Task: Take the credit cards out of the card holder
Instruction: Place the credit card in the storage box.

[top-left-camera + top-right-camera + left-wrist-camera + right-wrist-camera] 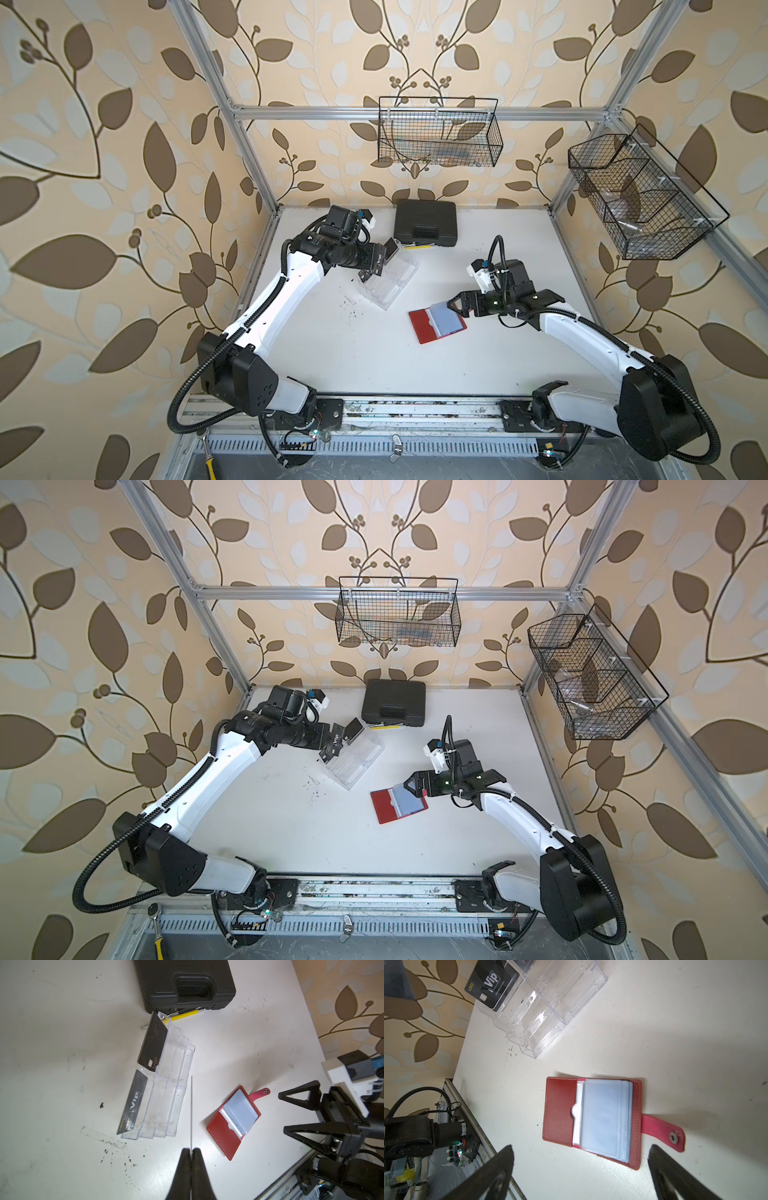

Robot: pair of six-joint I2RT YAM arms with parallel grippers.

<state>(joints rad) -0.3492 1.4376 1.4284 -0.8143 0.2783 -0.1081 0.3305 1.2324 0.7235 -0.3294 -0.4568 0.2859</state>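
Two small black rectangular plastic cards [152,1043] with white "Vip" lettering stand on edge in a clear acrylic multi-compartment tray [180,1093]. They sit side by side in the row of slots nearest the left arm. The tray lies on the white bench [332,353]. A third card [191,1109], seen only as a thin edge-on line in the left wrist view, is pinched in the left gripper [190,1150]. Its black fingers [182,1163] are clenched tight on it, raised over the bench close by the tray.

The card holder [558,1113], a flat red book-like wallet, lies open on the bench to the right of the tray and apart from it. Its stack of clear bluish-grey plastic sleeves [602,1118] rests on the half that carries the small red strap tab [662,1128], which sticks out flat toward the right arm. A white slip [576,1126] shows in the pocket of the bare red half.

The right gripper [282,1111] hangs by the strap side of the wallet with its fingers [502,1159] spread wide, grasping nothing. In both top views it overlaps the far corner of the sleeves, but it is above them and does not touch them.

A black plastic case with a moulded handle [424,222] sits at the back edge of the bench, with a yellow-handled tool [185,1015] poking out beside it.
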